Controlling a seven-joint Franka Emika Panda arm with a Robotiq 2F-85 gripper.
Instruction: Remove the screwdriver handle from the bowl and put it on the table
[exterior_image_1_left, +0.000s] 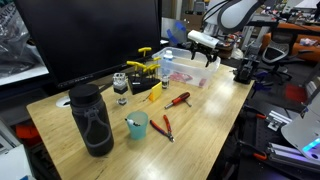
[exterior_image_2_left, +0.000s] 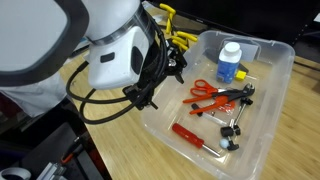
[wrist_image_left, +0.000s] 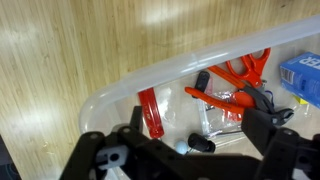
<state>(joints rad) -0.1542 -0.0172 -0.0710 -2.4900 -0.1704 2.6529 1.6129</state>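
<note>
Two fingers (wrist_image_left: 97, 150) of the hand (wrist_image_left: 185, 150) stand wide apart in the wrist view (open, gripping nothing). The hand hovers over the shallow rectangular tub of clear, whitish plastic (wrist_image_left: 150, 77), which rests on the light wooden worktop (wrist_image_left: 60, 50).

The red screwdriver handle (wrist_image_left: 150, 112) lies on the tub floor, just ahead of the hand and beside the rim. It is not touching either finger. A small black part (wrist_image_left: 203, 145) lies below the gap between the fingers.

Farther ahead of the hand lie red-handled pliers (wrist_image_left: 215, 97). A blue-and-white plastic bottle (exterior_image_2_left: 230, 62) stands at the end of the tub farthest from the hand.

In an exterior view, a second red-handled screwdriver (exterior_image_1_left: 178, 99) lies on the bare worktop, well apart from the hand.
</note>
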